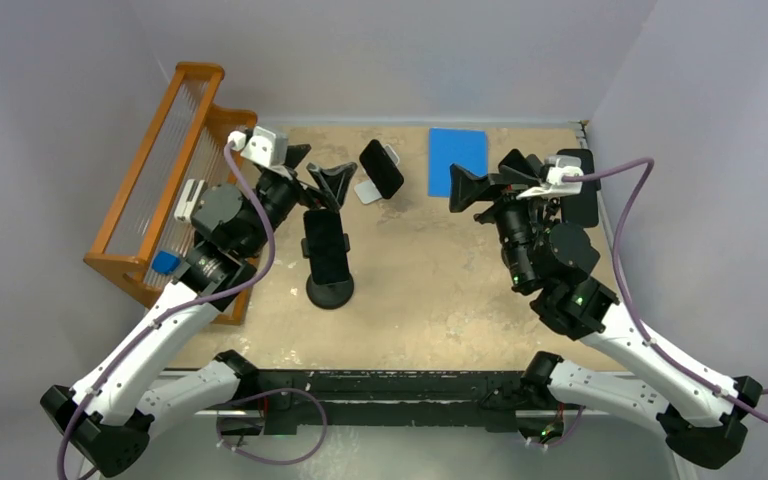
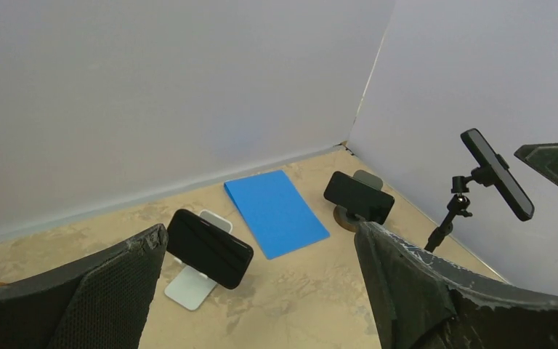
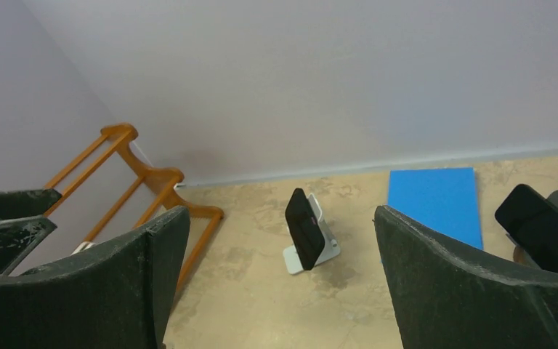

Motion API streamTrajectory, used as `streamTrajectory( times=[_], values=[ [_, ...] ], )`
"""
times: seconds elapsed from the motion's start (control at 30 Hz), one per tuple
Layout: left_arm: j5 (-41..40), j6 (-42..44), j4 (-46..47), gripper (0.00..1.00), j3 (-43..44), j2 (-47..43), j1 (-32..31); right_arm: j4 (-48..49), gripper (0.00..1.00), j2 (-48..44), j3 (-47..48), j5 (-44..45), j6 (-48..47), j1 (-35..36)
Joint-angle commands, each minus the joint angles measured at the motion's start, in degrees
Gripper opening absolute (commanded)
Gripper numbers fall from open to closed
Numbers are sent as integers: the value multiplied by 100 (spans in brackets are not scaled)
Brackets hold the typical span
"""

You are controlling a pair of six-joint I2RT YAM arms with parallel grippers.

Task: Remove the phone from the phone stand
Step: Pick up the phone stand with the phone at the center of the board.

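1. The left gripper (image 1: pixel 322 178) hovers over the far left part of the table (image 1: pixel 430 290). Its jaws are spread wide with nothing between them.
2. The right gripper (image 1: pixel 485 180) hangs over the far right part. Its jaws are also spread wide and hold nothing.
3. A black phone (image 1: pixel 326 243) sits on a black round-based stand (image 1: pixel 330 292) left of centre, just on the near side of the left gripper. Neither gripper touches it.
4. A second phone (image 2: pixel 209 247) leans tilted on a white stand (image 2: pixel 187 289) farther back, between the two grippers.
5. A blue mat (image 2: pixel 276 212) lies flat near the far wall, just right of the white stand.
6. A third phone (image 2: pixel 358 196) rests sideways on a low stand (image 2: pixel 344 217) near the far right corner.
7. A fourth phone (image 2: pixel 495 173) is mounted tilted on top of a thin pole stand (image 2: pixel 450 211) by the right wall.
8. A wooden rack (image 1: pixel 160 170) stands along the left wall, beside the left arm.
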Motion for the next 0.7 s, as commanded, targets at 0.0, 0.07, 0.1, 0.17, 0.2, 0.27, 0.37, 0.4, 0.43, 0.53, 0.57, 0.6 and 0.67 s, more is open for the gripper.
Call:
streamTrajectory(
  times=[0.0, 0.07, 0.1, 0.17, 0.2, 0.27, 0.37, 0.4, 0.43, 0.53, 0.57, 0.6, 0.67],
  values=[
    [-25, 203, 259, 100, 4, -93, -92, 326, 99, -77, 5, -296, -176, -2],
    [-29, 332, 316, 100, -63, -148, -128, 327, 99, -81, -40, -312, -167, -2],
    [-29, 383, 323, 100, -84, -171, -159, 346, 99, -82, -71, -309, -181, -2],
    [45, 520, 351, 100, -154, -215, -238, 420, 99, -73, -141, -311, -306, -2],
    [97, 612, 383, 100, -186, -233, -289, 465, 98, -61, -174, -272, -410, -4],
    [189, 787, 461, 100, -267, -285, -391, 462, 96, -20, -160, -292, -477, -7],
    [349, 1062, 528, 100, -359, -359, -567, 22, 96, 106, 53, -292, -210, -2],
    [348, 1138, 537, 100, -372, -390, -649, -173, 97, 181, 152, -296, -117, -2],
    [335, 1179, 544, 100, -389, -421, -684, -377, 97, 251, 241, -328, -45, -2],
    [287, 1256, 603, 100, -461, -528, -784, -666, 98, 388, 339, -508, 47, -2],
    [274, 1337, 608, 100, -472, -561, -815, -671, 98, 398, 318, -603, 80, -2],
    [266, 1410, 594, 100, -473, -591, -839, -674, 98, 400, 289, -734, 134, -2],
    [230, 1426, 549, 100, -496, -662, -879, -621, 98, 395, 199, -969, 263, -2]
  ],
)
